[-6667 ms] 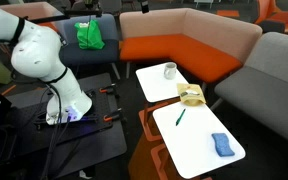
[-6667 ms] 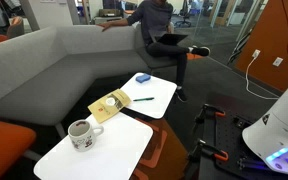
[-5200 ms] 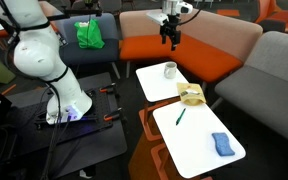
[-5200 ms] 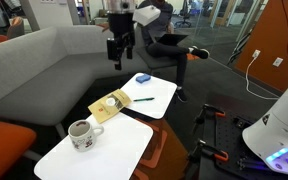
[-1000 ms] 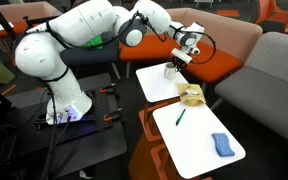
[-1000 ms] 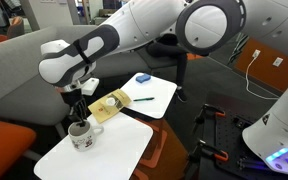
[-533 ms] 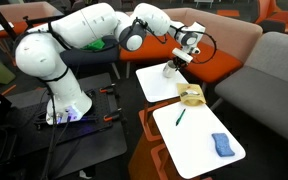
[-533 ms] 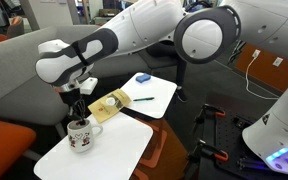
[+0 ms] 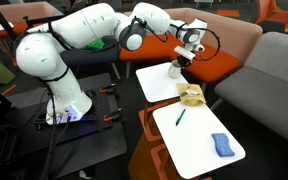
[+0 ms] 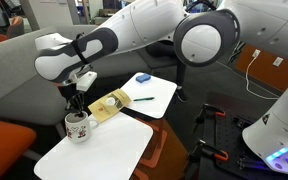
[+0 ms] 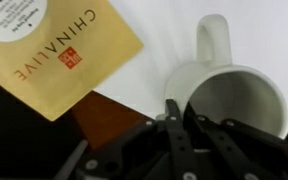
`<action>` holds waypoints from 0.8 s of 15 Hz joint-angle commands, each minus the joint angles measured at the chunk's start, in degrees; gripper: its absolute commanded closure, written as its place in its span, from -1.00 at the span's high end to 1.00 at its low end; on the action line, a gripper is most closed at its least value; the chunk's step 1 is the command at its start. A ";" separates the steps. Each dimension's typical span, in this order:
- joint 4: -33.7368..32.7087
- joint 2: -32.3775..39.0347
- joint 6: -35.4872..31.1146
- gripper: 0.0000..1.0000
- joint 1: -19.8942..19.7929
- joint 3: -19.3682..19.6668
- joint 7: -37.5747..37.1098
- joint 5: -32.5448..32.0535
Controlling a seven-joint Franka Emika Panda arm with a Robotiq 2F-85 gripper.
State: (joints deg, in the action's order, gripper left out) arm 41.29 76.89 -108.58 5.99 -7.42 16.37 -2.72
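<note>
One white mug, just beside the yellow packet, is judged rigid, fairly light, glazed-slippery and breakable; the claw is clamped shut on its rim wall, away from the handle, a sound hold.

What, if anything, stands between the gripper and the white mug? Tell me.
Nothing visible does. In the wrist view the gripper is shut on the rim of the mug, in direct contact. The tan packet lies off to the side, not between them.
</note>
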 commanded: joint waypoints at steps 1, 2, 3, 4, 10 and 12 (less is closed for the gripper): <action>1.59 -2.36 -3.24 -0.96 1.00 3.37 -10.01 -1.13; 1.92 -2.68 -4.10 -0.96 0.78 4.05 -12.73 -0.85; 2.31 -2.86 -5.37 -0.96 -0.03 4.09 -14.94 0.15; 2.83 -3.20 -6.45 -0.96 -0.47 4.56 -17.41 0.43; 9.19 -8.22 -10.03 -0.96 -2.83 5.08 -27.46 0.66; 13.68 -11.74 -9.46 -0.96 -2.58 5.24 -30.62 0.47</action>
State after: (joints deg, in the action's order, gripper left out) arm 44.05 73.02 -116.59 2.89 -2.52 -9.26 -2.97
